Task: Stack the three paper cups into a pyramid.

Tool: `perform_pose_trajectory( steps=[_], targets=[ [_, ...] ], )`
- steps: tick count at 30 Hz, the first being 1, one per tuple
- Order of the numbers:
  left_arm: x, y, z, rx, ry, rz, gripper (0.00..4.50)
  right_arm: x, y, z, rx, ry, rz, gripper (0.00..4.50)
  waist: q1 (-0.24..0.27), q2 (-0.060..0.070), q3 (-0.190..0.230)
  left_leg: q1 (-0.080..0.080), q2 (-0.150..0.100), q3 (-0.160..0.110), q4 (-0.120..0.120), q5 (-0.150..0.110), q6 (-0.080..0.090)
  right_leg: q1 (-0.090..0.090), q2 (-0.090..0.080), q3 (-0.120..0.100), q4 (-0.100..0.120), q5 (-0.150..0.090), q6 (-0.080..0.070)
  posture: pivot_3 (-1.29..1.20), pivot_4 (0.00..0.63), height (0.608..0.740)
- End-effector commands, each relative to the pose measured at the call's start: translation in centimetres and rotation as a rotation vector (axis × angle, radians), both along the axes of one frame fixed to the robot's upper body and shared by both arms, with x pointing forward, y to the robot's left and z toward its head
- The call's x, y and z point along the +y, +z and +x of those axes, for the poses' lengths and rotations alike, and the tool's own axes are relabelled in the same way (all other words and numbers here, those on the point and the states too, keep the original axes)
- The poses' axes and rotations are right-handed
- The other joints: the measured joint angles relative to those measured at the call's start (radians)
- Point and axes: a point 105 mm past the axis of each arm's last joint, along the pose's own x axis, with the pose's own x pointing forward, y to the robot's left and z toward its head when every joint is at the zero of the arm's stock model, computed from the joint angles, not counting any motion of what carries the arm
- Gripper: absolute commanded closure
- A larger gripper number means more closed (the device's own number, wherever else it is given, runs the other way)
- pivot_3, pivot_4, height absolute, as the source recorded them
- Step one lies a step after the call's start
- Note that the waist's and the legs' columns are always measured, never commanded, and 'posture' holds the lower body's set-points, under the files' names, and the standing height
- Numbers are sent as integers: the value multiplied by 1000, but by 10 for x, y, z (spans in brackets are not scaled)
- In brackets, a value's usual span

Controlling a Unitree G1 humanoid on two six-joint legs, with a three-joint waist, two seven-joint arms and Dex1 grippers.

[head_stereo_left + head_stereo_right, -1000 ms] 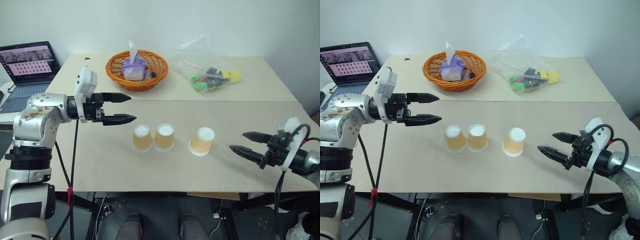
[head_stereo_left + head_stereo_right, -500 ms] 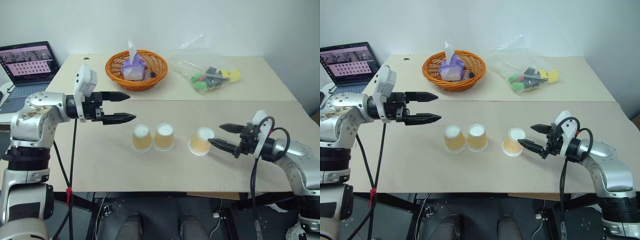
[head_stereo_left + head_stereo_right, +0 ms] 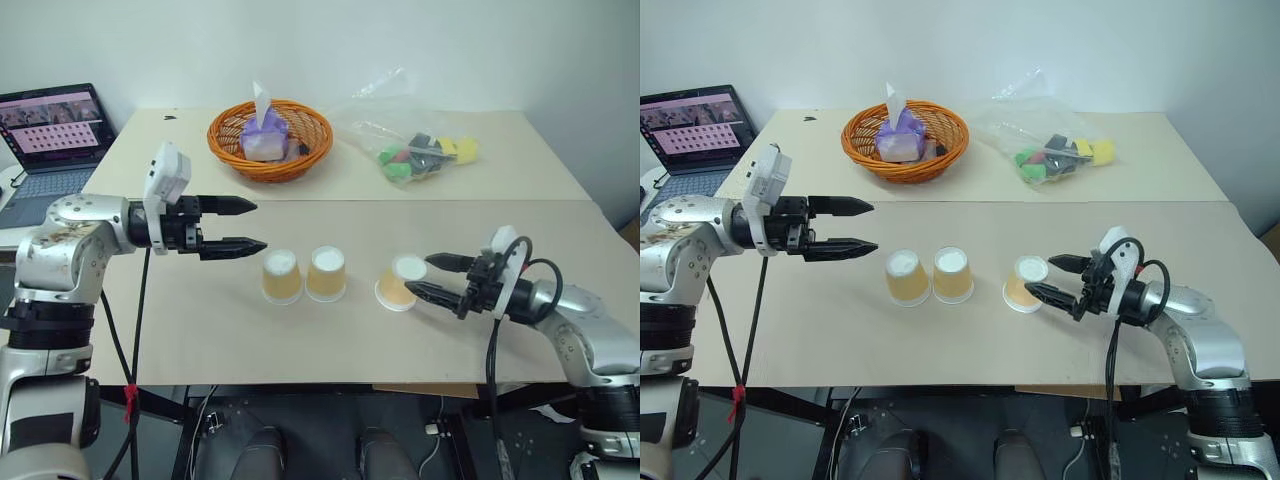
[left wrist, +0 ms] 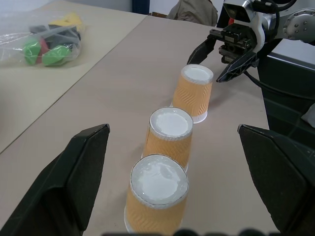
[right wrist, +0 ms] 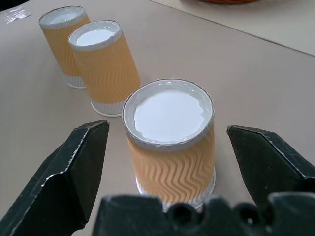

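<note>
Right hand [image 3: 428, 276] open, flanking rightmost cup [image 3: 401, 282]

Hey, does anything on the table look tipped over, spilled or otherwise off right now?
Nothing stands out. The three paper cups all stand upside down on the table, unstacked, two touching side by side and one apart. The open right gripper flanks the lone cup.

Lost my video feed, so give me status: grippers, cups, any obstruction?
Right gripper open, fingers either side of the right-hand cup, not gripping. Left gripper open, clear of the other two cups. All upside down, unstacked. No obstruction.
</note>
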Motion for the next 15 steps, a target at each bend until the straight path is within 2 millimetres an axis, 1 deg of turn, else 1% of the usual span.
perform_pose_trajectory(
  steps=[1, 5, 12, 15],
  targets=[
    [-1, 12, -6, -67, -15, 16, 45, 2, 15, 5, -70, 17, 26, 0, 0, 0, 0, 0, 0, 0, 0, 0, 0, 0, 0, 0, 0, 0, 0, 0, 150, 740],
    [-2, 12, -8, -70, -10, 5, 45, 6, 12, 11, -65, 24, 36, 0, -1, 0, 0, 0, 0, 0, 0, 0, 0, 0, 0, 0, 0, 0, 0, 0, 150, 740],
    [0, 12, -10, -77, 7, -1, 45, 20, 10, 19, -64, 71, 28, 0, -2, 0, 0, 0, 0, 0, 0, 0, 0, 0, 0, 0, 0, 0, 0, 0, 150, 740],
    [0, 12, -11, -81, 12, -7, 45, 23, 9, 21, -65, 81, 24, 0, -2, 0, 0, 0, 0, 0, 0, 0, 0, 0, 0, 0, 0, 0, 0, 0, 150, 740]
  ],
)
